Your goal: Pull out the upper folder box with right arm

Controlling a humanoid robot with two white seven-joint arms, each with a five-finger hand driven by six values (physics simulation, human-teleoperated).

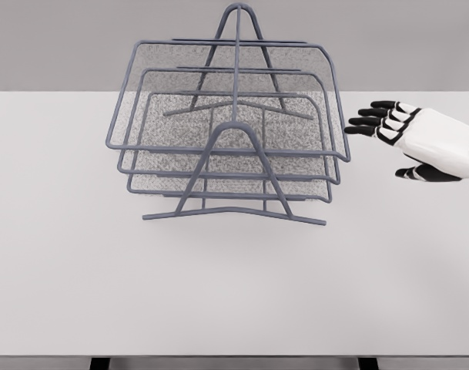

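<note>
From the head camera, a grey wire rack [232,146] stands on the far middle of a white table [219,293], held by two A-shaped frames, one at the front and one at the back. It carries three stacked mesh trays. The top tray [219,65] sits highest and reaches furthest to the left and right; the two lower trays lie beneath it, each a little narrower in the picture. The right hand [407,139] comes in from the right edge, just beside the rack's right side but not touching it. Its black fingers [369,121] are stretched out toward the trays, thumb below, holding nothing.
</note>
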